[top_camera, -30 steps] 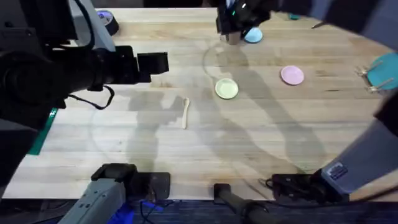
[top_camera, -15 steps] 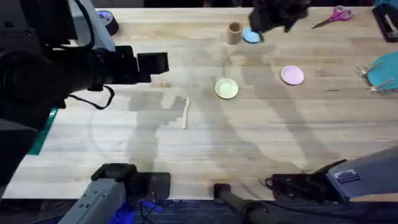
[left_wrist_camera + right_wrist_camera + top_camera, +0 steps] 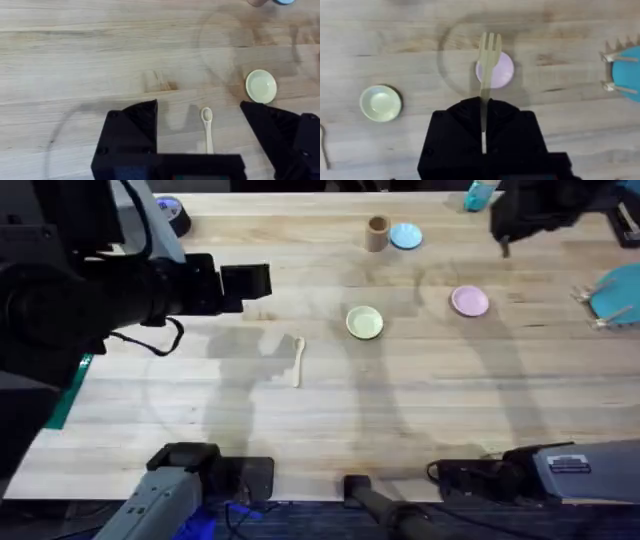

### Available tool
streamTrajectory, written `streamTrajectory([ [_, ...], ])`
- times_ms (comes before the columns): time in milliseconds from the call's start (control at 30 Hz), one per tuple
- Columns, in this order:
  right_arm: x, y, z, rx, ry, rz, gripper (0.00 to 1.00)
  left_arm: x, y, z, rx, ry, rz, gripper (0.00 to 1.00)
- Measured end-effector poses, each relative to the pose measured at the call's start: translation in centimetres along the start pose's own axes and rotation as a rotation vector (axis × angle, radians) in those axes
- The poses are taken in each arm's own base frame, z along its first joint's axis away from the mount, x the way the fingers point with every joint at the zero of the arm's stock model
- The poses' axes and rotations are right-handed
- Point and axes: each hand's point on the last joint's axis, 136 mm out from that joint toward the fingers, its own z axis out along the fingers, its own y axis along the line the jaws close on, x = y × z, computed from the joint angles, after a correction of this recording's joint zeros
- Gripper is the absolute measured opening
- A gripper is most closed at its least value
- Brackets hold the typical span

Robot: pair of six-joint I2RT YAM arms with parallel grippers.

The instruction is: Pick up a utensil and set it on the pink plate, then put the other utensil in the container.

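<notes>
The wooden fork (image 3: 487, 60) is held in my right gripper (image 3: 483, 112), which is shut on its handle; the tines hang above the pink plate (image 3: 504, 70). From overhead, the right gripper (image 3: 528, 212) is high at the far right, beyond the pink plate (image 3: 470, 301). The wooden spoon (image 3: 298, 360) lies flat mid-table. My left gripper (image 3: 245, 283) hovers to its left, open and empty. In the left wrist view the spoon (image 3: 206, 125) lies between the spread fingers (image 3: 132, 131). The brown container (image 3: 376, 233) stands at the far edge.
A yellow-green plate (image 3: 364, 322) sits between the spoon and the pink plate. A light blue plate (image 3: 405, 236) lies beside the container. A blue object with wooden pegs (image 3: 613, 292) sits at the right edge, and a tape roll (image 3: 170, 214) far left.
The right arm swung rightward from over the container to the far right, uncovering the container and the blue plate. The left arm and the spoon stayed put.
</notes>
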Motion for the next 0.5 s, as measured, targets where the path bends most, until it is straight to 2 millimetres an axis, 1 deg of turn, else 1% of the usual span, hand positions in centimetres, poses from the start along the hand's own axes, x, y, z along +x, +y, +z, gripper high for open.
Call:
streamTrajectory([
  [100, 0.5, -1.4, -0.1, 0.012, 0.022, 0.016, 0.035, 0.0, 0.0, 0.0, 0.0, 0.0, 0.0, 0.992],
  [333, 0.7, -2.5, -0.3, 0.0, -0.003, 0.05, 0.035, 0.0, 0.0, 0.0, 0.0, 0.0, 0.0, 0.992],
  [400, 1.1, -2.8, 0.1, 0.001, -0.004, 0.057, 0.035, 0.0, 0.0, 0.0, 0.0, 0.0, 0.0, 0.992],
  [500, 2.3, -3.1, 1.5, 0.007, 0.018, 0.064, 0.034, 0.0, 0.0, 0.0, 0.0, 0.001, 0.0, 0.992],
])
